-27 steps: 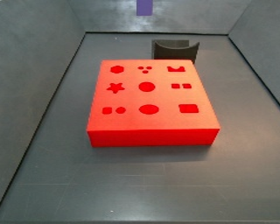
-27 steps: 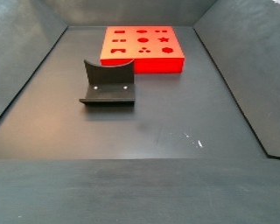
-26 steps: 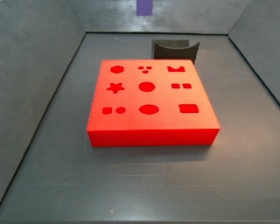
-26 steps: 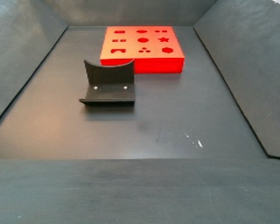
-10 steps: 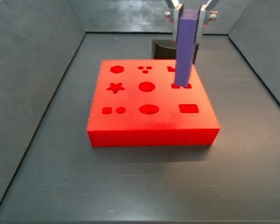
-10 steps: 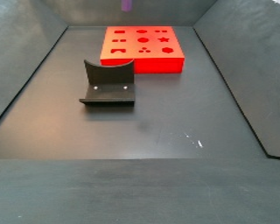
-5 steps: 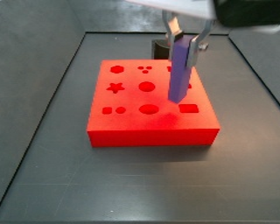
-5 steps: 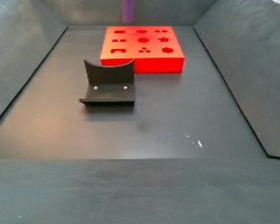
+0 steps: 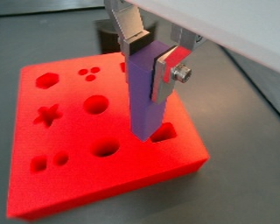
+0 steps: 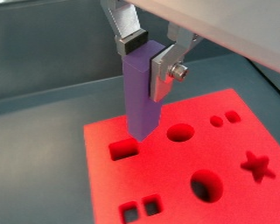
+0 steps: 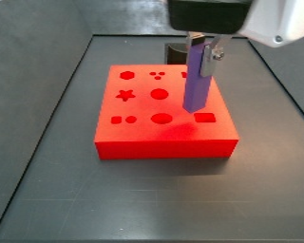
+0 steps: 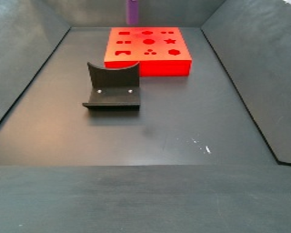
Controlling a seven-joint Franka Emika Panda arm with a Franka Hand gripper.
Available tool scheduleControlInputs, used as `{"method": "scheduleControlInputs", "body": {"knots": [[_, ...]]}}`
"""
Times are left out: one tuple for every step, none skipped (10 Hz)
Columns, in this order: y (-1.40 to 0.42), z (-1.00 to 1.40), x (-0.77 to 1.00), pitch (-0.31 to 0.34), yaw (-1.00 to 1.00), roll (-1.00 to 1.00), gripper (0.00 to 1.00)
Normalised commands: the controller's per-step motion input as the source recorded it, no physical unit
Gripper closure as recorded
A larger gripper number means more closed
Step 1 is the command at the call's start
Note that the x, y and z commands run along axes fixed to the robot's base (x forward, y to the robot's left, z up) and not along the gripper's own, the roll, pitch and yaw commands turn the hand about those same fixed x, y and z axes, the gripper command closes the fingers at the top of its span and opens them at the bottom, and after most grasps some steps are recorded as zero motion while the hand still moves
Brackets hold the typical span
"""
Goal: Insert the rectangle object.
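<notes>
My gripper [image 11: 201, 52] is shut on the rectangle object [image 11: 196, 76], a long purple bar that hangs upright from the fingers. The bar's lower end hovers just over the red block [image 11: 142, 133], close beside its rectangular hole [image 11: 205, 118]. Both wrist views show the gripper [image 9: 152, 59] [image 10: 150, 54] clamping the bar [image 9: 146, 96] [image 10: 140, 96] near its top. The rectangular hole [image 10: 125, 150] lies right by the bar's lower end and is partly hidden behind it in a wrist view [image 9: 166, 133]. In a side view only the bar's tip [image 12: 132, 11] shows above the block [image 12: 148, 55].
The red block [image 9: 73, 166] has several other shaped holes: a star [image 11: 124, 95], circles [image 11: 160, 94] and small squares. The dark fixture [image 12: 112, 87] stands on the grey floor apart from the block and shows behind it [image 11: 180, 49]. Sloped grey walls ring the floor.
The gripper has carried the bar down and towards the block's near right part; the bar's lower end now sits beside the rectangular hole. The gripper's body has come into a side view.
</notes>
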Motion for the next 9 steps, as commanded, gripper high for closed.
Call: {"method": "scheduleControlInputs", "body": {"knots": [[0.00, 0.00, 0.26, 0.000, -0.86, 0.00, 1.00], [0.00, 0.00, 0.26, 0.000, -0.86, 0.00, 1.00], [0.00, -0.03, 0.25, 0.000, -0.86, 0.00, 1.00], [0.00, -0.05, 0.25, 0.000, -0.85, 0.03, 1.00], [0.05, -0.06, 0.19, 0.000, -0.85, 0.08, 1.00], [0.06, -0.07, 0.17, 0.000, -0.86, 0.10, 1.00], [0.05, -0.12, 0.15, 0.000, -0.86, 0.16, 1.00], [0.02, -0.21, 0.17, 0.000, -0.80, 0.25, 1.00], [0.00, -0.15, 0.18, 0.000, -0.77, 0.23, 1.00]]}}
